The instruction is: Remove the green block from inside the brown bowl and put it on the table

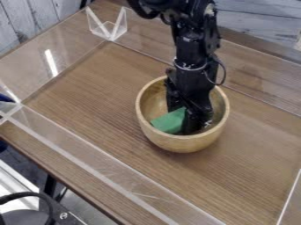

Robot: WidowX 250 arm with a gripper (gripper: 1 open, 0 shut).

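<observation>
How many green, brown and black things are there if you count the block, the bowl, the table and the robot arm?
Green: 1, the block
Brown: 2, the bowl and the table
Black: 1, the robot arm
Total: 4
</observation>
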